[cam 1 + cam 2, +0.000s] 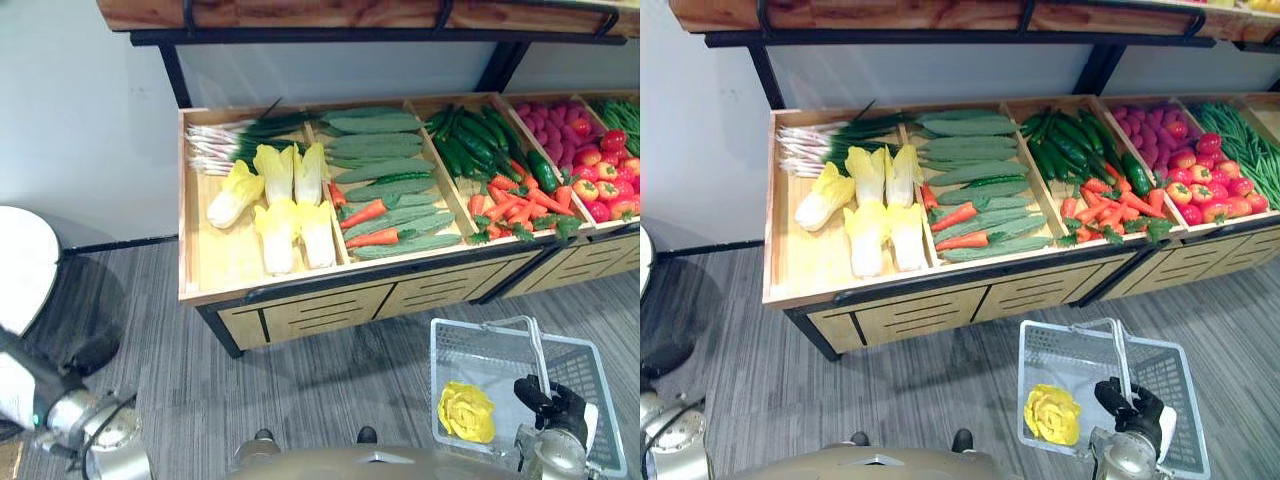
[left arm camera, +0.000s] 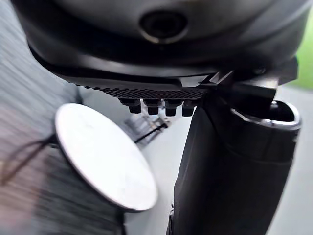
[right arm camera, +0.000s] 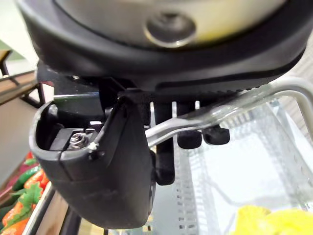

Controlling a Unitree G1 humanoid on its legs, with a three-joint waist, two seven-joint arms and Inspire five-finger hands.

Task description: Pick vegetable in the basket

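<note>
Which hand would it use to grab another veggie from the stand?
Left, most likely. The right hand is curled round the handle of the basket, which already holds a yellow vegetable. The left hand hangs free, holding nothing, so it could reach up to the produce stand.
</note>
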